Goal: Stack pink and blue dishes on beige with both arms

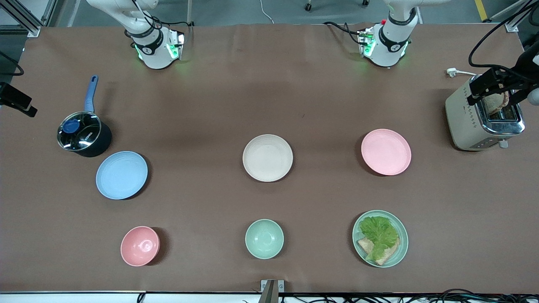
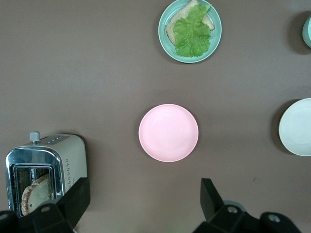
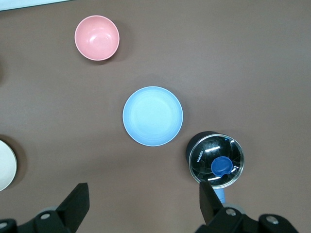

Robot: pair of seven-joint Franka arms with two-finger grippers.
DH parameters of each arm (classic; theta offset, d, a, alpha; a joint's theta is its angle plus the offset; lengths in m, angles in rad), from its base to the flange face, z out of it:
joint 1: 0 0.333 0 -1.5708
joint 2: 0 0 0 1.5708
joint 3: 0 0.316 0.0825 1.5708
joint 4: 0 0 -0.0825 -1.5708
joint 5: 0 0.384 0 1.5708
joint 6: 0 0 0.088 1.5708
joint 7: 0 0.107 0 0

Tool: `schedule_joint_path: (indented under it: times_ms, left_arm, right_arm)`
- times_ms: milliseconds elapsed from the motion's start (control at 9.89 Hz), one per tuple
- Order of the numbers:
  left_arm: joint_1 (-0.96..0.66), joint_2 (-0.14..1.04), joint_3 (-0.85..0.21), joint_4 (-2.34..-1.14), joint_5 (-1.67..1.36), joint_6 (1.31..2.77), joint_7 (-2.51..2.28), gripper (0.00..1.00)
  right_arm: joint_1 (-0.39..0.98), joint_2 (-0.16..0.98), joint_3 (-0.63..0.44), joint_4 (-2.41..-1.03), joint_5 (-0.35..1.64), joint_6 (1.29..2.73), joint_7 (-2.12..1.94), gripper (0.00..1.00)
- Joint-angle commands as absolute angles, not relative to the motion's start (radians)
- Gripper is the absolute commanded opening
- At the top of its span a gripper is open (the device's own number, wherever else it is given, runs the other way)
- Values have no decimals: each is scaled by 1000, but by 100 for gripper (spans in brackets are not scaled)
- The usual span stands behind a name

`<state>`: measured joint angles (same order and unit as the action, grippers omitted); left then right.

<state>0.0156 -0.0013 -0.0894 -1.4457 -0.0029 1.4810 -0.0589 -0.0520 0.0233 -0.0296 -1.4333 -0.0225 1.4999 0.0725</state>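
The beige plate (image 1: 268, 158) lies mid-table. The pink plate (image 1: 386, 151) rests toward the left arm's end and the blue plate (image 1: 121, 175) toward the right arm's end; none touches another. My left gripper (image 2: 144, 194) hangs high over the table near the pink plate (image 2: 168, 132), open, with nothing between its fingers; the beige plate (image 2: 297, 127) shows at that view's edge. My right gripper (image 3: 143, 196) is likewise high near the blue plate (image 3: 152, 116), open and empty. The front view shows the arms' bases and, at its edges, both grippers' fingers.
A lidded pot (image 1: 83, 134) stands beside the blue plate. A toaster (image 1: 480, 118) holding bread sits at the left arm's end. Nearer the front camera are a pink bowl (image 1: 140, 245), a mint bowl (image 1: 264, 238) and a mint plate (image 1: 400, 252) with lettuce and bread.
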Motion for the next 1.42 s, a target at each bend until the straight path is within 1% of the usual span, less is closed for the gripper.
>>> schedule_joint_path:
  times_ms: [0, 506, 708, 809, 910, 1011, 1112, 1213, 1315]
  left_arm:
    - [23, -5, -103, -1474, 12, 1482, -51, 100]
    - [35, 17, -100, -1491, -17, 1483, -44, 100]
    - [57, 17, -100, -1604, -31, 1578, -48, 98]
    - [61, 17, -100, -1705, -32, 1680, -52, 97]
    - [67, 17, -100, -1832, -32, 1813, -45, 97]
    - [67, 20, -100, -1939, -32, 1924, -46, 97]
    - [67, 46, -100, -2048, -31, 2039, -41, 100]
    - [64, 104, -101, -2133, -29, 2140, -13, 100]
    - [67, 167, -103, -2188, -29, 2283, 26, 100]
  right_arm:
    - [-55, 12, -29, -1443, -15, 1496, 66, 100]
    - [-60, 15, -29, -1447, -15, 1494, 63, 100]
    - [-93, 52, -34, -1471, -14, 1514, -58, 100]
    - [-107, 92, -37, -1491, -12, 1549, -78, 100]
    - [-106, 124, -66, -1524, 18, 1609, -83, 100]
    - [-109, 171, -81, -1573, 56, 1697, -130, 100]
    - [-110, 226, -101, -1615, 80, 1786, -191, 100]
    - [-118, 289, -124, -1638, 118, 1849, -245, 100]
    - [-124, 363, -152, -1646, 173, 1905, -352, 100]
